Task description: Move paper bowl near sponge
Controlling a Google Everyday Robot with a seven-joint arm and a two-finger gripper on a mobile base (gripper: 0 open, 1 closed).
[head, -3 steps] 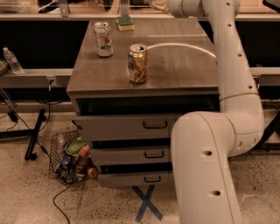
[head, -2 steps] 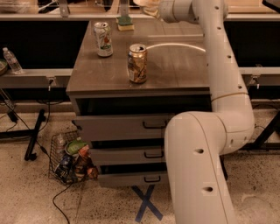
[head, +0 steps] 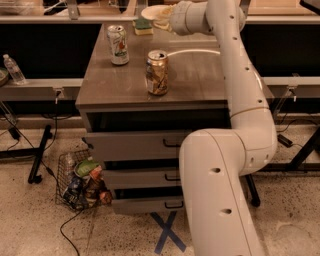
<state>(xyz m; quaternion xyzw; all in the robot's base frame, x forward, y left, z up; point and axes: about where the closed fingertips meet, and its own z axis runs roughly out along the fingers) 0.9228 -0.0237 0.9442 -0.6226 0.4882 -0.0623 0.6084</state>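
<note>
The off-white paper bowl [head: 151,12] is at the far edge of the wooden table [head: 125,87], just right of and behind the sponge [head: 143,26]. The sponge has a dark green top and a yellow base and lies on the table's far side. My gripper [head: 166,20] is at the end of the white arm reaching over the table. It holds the bowl by its right rim, slightly above the tabletop. The fingers show to the left of the arm's wrist.
A white and green can [head: 118,45] stands at the table's far left. A tan can [head: 157,72] stands near the middle. Drawers [head: 135,145] are under the tabletop. On the floor are a wire basket of trash [head: 80,182] and a blue tape X [head: 167,232].
The gripper has moved left along the table's far edge with the paper bowl, bringing the bowl closer to the sponge. The cans and the sponge have not moved.
</note>
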